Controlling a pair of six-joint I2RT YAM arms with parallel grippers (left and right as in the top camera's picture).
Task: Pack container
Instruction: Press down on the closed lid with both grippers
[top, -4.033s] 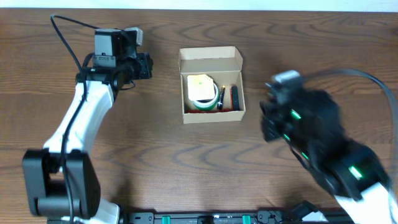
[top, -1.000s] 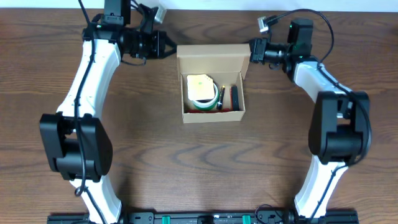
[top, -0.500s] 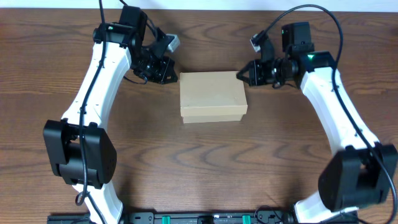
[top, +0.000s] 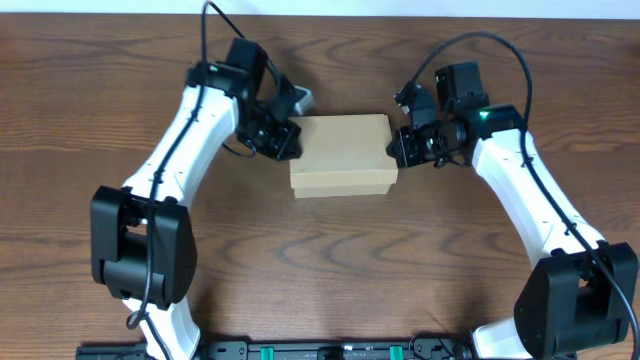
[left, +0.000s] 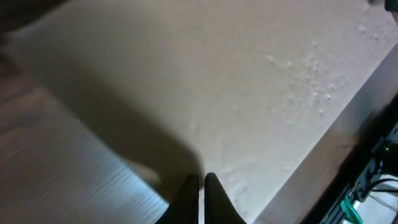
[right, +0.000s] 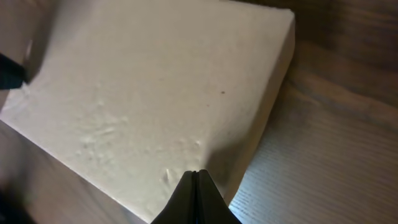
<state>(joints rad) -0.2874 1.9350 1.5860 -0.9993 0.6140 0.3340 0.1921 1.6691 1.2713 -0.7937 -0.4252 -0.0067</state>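
Lying closed, the tan cardboard container (top: 342, 155) sits in the middle of the dark wooden surface (top: 320, 260), between my two arms. My left pincer (top: 288, 140) is at its left edge and my right pincer (top: 398, 148) at its right edge. Both are fully closed and hold nothing, their tips over the box top. I cannot tell whether they touch it.

Item: container (top: 341, 153), plain tan cardboard box, rectangular
Lid: flap closed flat over the top
Pose: upright, long side left-right
Location: desk (top: 320, 260) centre
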